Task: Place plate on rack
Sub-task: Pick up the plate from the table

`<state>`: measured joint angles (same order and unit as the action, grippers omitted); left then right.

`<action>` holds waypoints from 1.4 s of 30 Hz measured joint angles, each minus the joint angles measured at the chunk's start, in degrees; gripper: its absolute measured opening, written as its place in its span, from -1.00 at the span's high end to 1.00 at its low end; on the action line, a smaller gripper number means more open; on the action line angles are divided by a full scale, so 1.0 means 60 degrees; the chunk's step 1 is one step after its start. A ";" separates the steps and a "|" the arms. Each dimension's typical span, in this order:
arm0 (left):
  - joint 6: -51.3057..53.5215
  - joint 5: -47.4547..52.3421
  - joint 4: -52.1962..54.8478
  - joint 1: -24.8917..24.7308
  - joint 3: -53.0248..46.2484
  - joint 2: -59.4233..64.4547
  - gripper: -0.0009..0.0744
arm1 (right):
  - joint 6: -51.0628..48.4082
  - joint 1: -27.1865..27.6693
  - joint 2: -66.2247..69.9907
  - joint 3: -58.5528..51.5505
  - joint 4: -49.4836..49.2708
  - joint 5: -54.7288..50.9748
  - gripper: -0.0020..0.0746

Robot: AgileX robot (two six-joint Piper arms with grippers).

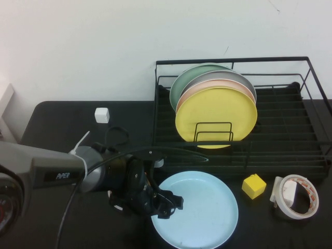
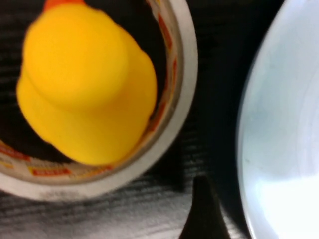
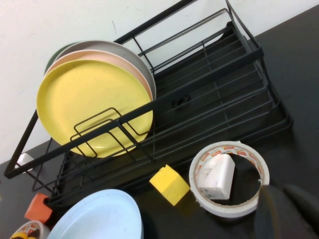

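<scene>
The light blue plate [image 1: 199, 210] lies flat on the black table at the front centre. It also shows in the left wrist view [image 2: 284, 124] and the right wrist view [image 3: 94, 219]. My left gripper [image 1: 168, 202] is low at the plate's left rim and open. One dark finger [image 2: 200, 204] stands just outside the rim with a small gap; the other finger is out of view. The black wire rack [image 1: 290, 135] stands at the back right, also in the right wrist view [image 3: 214, 99]. My right gripper [image 3: 286, 211] is out of the high view, near a tape roll.
The rack holds upright yellow [image 1: 215, 116], pink, grey and pale green [image 1: 187, 80] plates. A yellow block [image 1: 253, 185] and a tape roll [image 1: 296, 196] around a white block lie front right. A white cube [image 1: 102, 115] sits back left. A yellow duck [image 2: 84, 84] sits inside another tape roll.
</scene>
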<state>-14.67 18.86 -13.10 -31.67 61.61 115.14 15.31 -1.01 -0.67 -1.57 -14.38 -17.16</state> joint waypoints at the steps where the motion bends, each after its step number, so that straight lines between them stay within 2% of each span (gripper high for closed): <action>1: -0.0039 -0.0044 0.0139 0.0000 0.0000 0.0000 -0.20 | 0.0000 0.0000 0.0000 0.0000 0.0000 0.0000 0.92; 26: -0.0765 -0.0584 0.0531 0.0000 0.0044 0.0395 -0.17 | -0.0245 0.0000 0.0000 0.0000 0.0000 0.0000 0.92; 28: -0.0786 -0.0584 0.0488 0.0000 0.0059 0.0395 -0.08 | -0.0245 0.0000 0.0000 0.0000 -0.0012 0.0000 0.92; 30: -0.0790 -0.0584 0.0476 0.0000 0.0081 0.0417 0.12 | -0.0245 0.0000 0.0000 0.0000 -0.0031 0.0000 0.92; 33: -0.0790 -0.0584 0.0454 0.0000 0.0088 0.0454 0.62 | -0.0245 0.0000 0.0000 0.0000 -0.0036 0.0000 0.92; 35: -0.0831 -0.0584 0.0356 0.0000 0.0088 0.0454 0.82 | -0.0245 0.0000 0.0000 0.0000 -0.0036 0.0000 0.92; 42: -0.0272 -0.0429 -0.0965 0.0006 0.0071 0.0147 0.96 | -0.0250 0.0000 0.0000 0.0000 -0.0098 0.0000 0.92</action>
<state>-16.31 16.29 -18.89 -31.63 62.04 116.02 13.81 -1.01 -0.67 -1.57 -14.97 -17.16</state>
